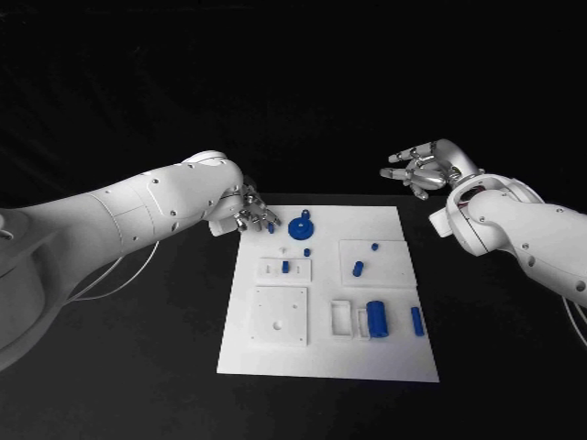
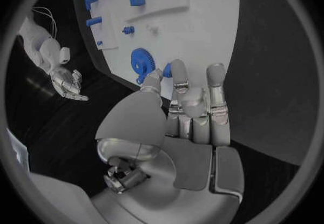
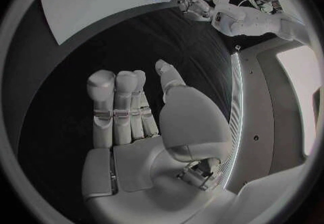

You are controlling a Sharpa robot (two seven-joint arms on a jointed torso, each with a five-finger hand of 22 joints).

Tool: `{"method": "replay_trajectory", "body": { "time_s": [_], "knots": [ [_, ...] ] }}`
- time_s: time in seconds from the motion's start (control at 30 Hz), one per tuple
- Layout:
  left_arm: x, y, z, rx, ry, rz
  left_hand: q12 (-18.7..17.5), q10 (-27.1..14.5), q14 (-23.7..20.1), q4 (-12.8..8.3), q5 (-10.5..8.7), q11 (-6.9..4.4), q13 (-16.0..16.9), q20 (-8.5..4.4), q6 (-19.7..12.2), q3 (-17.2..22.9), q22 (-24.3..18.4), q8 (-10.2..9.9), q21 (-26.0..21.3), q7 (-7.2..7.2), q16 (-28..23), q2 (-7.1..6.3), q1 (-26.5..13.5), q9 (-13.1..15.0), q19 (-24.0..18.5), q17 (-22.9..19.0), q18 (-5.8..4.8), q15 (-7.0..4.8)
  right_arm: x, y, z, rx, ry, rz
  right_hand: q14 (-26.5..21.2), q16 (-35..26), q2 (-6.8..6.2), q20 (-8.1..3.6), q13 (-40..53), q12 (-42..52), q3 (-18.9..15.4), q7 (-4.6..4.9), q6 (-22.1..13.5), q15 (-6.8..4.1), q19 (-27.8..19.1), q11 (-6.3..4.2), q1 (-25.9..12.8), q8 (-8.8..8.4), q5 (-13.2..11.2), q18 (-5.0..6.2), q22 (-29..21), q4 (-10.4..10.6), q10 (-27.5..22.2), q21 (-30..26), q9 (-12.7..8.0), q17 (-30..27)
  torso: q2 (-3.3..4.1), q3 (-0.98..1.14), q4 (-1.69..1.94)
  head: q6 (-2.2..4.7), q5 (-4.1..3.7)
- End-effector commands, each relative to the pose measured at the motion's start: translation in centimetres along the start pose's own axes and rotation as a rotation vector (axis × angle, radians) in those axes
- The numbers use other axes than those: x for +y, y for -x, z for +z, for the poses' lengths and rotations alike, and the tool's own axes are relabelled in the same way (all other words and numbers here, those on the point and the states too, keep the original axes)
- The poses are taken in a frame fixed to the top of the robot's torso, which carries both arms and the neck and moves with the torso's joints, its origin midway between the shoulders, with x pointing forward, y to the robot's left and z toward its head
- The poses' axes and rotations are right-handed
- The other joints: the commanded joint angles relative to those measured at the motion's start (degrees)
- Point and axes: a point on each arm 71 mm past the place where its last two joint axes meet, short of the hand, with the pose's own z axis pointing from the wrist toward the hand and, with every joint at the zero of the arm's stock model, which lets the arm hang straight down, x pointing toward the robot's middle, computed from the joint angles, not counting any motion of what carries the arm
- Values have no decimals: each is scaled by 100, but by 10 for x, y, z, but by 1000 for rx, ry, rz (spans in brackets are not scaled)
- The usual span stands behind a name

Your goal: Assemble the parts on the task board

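The task board (image 1: 373,362) lies at the centre of the black table (image 1: 108,385), its long sides running toward 12 and 6 o'clock. Bare table surrounds it on all sides, widest toward 9 and 3 o'clock. The board's near strip at 6 o'clock carries no parts.

Left hand (image 1: 251,216): positioned at the board's far-left corner, about 11 o'clock from the board centre. Its fingers (image 2: 177,75) are extended and close together, with the tips at a small blue part (image 1: 271,224) beside the blue gear (image 1: 302,225). Whether that part is pinched or only touched cannot be told. The gear lies flat near the far edge.

Right hand (image 1: 427,167): raised beyond the board's far-right corner, about 1 o'clock, well apart from the board. Fingers are spread and loosely curved; it holds nothing.

Remaining parts: a blue cylinder (image 1: 376,319) and a blue bar (image 1: 416,321) at 5 o'clock of centre, a blue peg (image 1: 357,269) near centre right.
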Motion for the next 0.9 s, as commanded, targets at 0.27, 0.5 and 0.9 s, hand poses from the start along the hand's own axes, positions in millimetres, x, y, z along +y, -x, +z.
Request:
{"method": "replay_trajectory", "body": {
  "time_s": [0.27,0.5,0.9],
  "knots": [
    [-2,-4,-1,38,-14,-13,74,252,45,-109,25,-38,-20,-14,50,2,103,-20,45,-41,44,36,9,697,-19,60,20,-20,1,-2,1,10,5,2,24,-20,-35,-36,-18,5,10,-15,-38,-31,317,-1,21,31,21,98,87,33,10,-32,8,0,3,4,-8,4,17],
    [0,-4,-1,39,-8,-14,86,251,50,-91,5,-38,-21,-17,53,-19,103,-26,46,-40,50,8,-12,759,-13,68,21,-22,1,-2,1,10,4,2,24,-20,-35,-36,-18,5,10,-15,-38,-31,317,-1,21,31,21,98,87,33,10,-32,8,0,5,7,-5,7,15],
    [1,-4,-1,43,-3,-13,128,255,80,101,-200,-41,-14,-24,84,-123,103,-28,64,-35,85,-166,-136,798,16,117,26,-29,1,-2,1,10,4,5,27,-35,-35,-36,-41,20,2,-15,-41,-31,318,0,20,32,10,98,71,39,5,-31,9,5,3,8,-8,-2,13]
  ]
}}
